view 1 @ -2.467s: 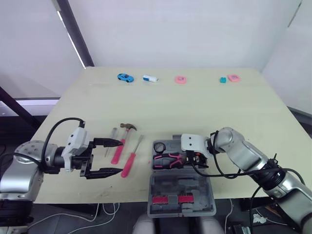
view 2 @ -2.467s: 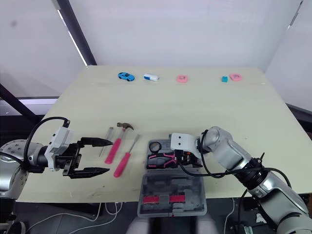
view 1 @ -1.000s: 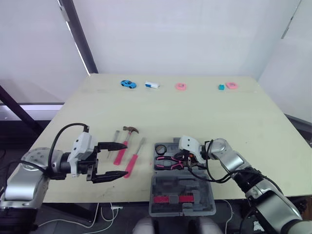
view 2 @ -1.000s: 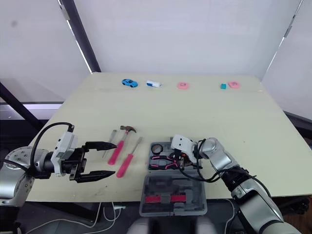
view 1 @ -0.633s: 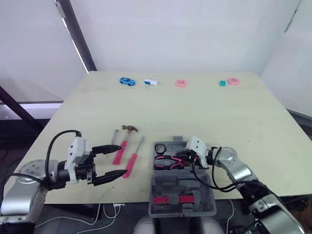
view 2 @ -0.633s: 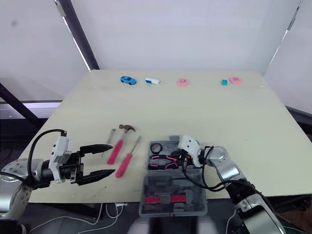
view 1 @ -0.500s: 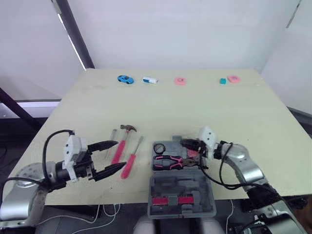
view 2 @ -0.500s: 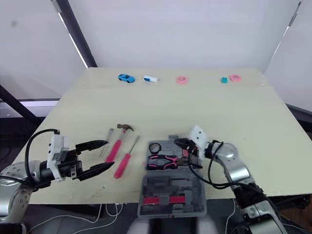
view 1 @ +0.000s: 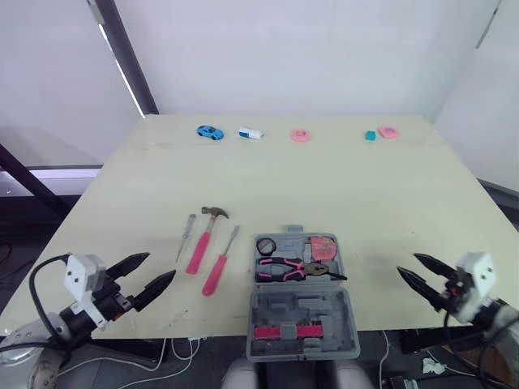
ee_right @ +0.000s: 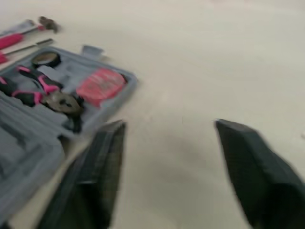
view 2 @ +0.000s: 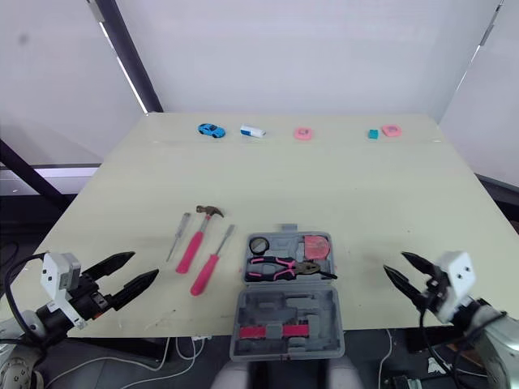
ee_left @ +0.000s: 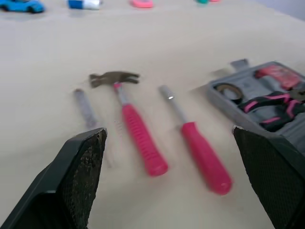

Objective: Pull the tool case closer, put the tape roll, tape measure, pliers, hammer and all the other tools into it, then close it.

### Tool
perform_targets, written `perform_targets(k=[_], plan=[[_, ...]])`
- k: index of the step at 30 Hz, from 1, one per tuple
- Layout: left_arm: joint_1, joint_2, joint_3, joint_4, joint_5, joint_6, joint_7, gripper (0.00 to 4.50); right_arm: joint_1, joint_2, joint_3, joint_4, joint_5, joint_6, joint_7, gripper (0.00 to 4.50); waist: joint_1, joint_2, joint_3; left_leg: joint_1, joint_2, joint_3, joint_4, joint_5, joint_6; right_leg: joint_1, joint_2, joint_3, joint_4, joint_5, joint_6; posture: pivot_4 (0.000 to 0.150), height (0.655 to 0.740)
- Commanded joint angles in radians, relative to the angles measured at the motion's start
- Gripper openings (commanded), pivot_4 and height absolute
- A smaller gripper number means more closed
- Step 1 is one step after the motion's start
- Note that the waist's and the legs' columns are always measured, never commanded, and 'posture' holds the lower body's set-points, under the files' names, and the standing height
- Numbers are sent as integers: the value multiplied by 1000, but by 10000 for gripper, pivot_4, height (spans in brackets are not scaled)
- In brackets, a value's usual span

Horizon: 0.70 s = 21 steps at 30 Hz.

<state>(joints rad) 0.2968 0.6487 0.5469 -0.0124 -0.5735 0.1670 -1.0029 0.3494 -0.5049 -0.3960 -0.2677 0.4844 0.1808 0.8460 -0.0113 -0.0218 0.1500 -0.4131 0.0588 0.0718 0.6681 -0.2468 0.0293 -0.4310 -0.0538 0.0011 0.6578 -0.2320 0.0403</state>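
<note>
Well, the pale worktop [view 1: 324, 186] lies mostly bare through its middle and right side, with plenty of open room there. The grey tool case [view 1: 302, 312] sits open at the near edge, its nearer half reaching out past that edge; pink pieces in that half are too small to name. Both hands hang low by the near corners, off to either side of the case and touching nothing: the left hand [view 1: 160, 266] with fingers spread apart and empty, the right hand [view 1: 408, 264] likewise spread and empty.

Left of the case, the hammer [view 1: 203, 239] and a red-handled screwdriver [view 1: 219, 267] lie side by side on the worktop, apart from each other. Inside the case's far half rest the pliers [view 1: 290, 268], with the red tape measure [view 1: 323, 248] and the black tape roll [view 1: 267, 245] behind them. A slim grey tool [view 1: 186, 233] lies just left of the hammer; its kind is unclear. Along the far edge sit a blue toy car [view 1: 208, 131], a pink ring [view 1: 300, 135] and other small bits.
</note>
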Motion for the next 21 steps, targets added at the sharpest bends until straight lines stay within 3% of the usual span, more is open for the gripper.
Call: perform_targets(k=[1,6,11,21], plan=[[21,20,72,114,18,-54,-4,45000,97,21,-112,-2,57,-51,17,44172,0,0,0,0,0,0,0,0,0,0,0,0,0,0,0,1500,7395],[46,28,92,186,27,-96,-33,45000,185,39,-190,76,73,-117,45,44172,0,-1,0,-1,4,1,0,-2,-3,-1,-3,0,-3,0,0,1500,7395],[74,24,68,171,37,-115,-63,45000,200,26,-196,121,70,-142,67,44172,0,-1,0,-1,5,1,-1,-3,-5,-1,-19,-13,-3,0,0,1500,7395],[73,67,-112,-19,60,-62,-165,45000,73,-110,-9,71,-35,-36,69,44172,1,2,2,-1,4,1,-2,-3,-5,-2,-19,-15,-4,0,0,1500,7395]])
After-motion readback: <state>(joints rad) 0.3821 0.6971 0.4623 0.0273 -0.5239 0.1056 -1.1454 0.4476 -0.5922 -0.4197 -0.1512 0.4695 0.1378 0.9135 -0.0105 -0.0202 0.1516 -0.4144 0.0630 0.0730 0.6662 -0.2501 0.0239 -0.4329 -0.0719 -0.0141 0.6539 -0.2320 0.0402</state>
